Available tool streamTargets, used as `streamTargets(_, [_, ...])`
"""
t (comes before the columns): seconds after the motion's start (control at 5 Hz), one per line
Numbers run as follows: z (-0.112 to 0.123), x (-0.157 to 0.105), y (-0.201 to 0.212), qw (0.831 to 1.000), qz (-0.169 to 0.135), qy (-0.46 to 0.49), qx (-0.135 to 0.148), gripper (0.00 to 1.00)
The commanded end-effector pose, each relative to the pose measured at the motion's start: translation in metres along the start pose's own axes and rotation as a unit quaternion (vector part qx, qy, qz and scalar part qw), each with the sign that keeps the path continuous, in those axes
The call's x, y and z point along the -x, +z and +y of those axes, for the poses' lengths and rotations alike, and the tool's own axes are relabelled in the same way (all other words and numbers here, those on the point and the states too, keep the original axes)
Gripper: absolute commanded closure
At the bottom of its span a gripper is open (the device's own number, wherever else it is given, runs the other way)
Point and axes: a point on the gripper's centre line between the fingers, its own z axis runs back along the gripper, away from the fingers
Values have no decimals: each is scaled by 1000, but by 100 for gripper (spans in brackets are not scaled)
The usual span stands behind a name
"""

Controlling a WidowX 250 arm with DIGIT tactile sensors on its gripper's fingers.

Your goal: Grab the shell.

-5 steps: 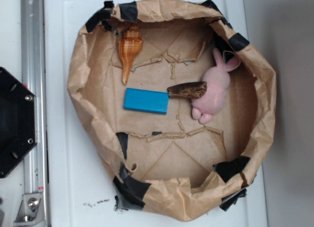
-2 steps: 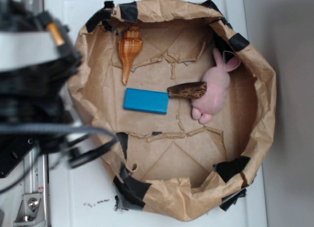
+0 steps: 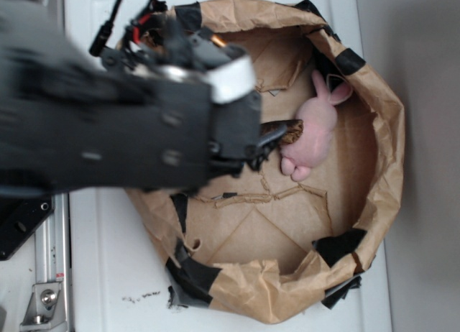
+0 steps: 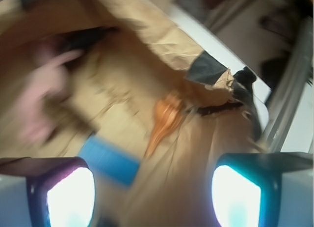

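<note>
In the wrist view the shell [image 4: 164, 120] lies orange and blurred on the brown paper, its long point aimed toward the lower left. My gripper [image 4: 153, 197] is open above it. Its two glowing pads [image 4: 71, 197] stand far apart at the bottom corners with nothing between them. The shell is ahead of the jaws, nearer the right pad side, and is not touched. In the exterior view my black arm [image 3: 144, 123] covers the left of the paper bowl and hides the shell.
A blue block [image 4: 109, 160] lies just below the shell's point. A pink plush bunny [image 3: 316, 127] and a dark brown mottled piece [image 3: 287, 133] sit mid-right. The crumpled paper bowl wall [image 3: 381, 131] with black tape rings everything. A metal rail [image 3: 50, 274] runs at left.
My arm has swung in from the left and now hangs over the bowl's left half, covering the shell and blue block in the exterior view. The objects have not moved.
</note>
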Motion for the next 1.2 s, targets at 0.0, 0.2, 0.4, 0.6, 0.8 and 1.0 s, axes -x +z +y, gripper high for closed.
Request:
streamTargets(0.0, [32, -24, -49, 986, 19, 143, -80, 0])
streamTargets(0.2, [66, -29, -59, 982, 17, 167, -92, 0])
streamTargets(0.4, [73, -39, -80, 987, 45, 147, -53, 0])
streamTargets(0.6, [73, -39, -80, 987, 45, 147, -53, 0])
streamTargets(0.8, [73, -39, -80, 987, 45, 147, -53, 0])
streamTargets(1.0, [73, -39, -80, 987, 45, 147, -53, 0])
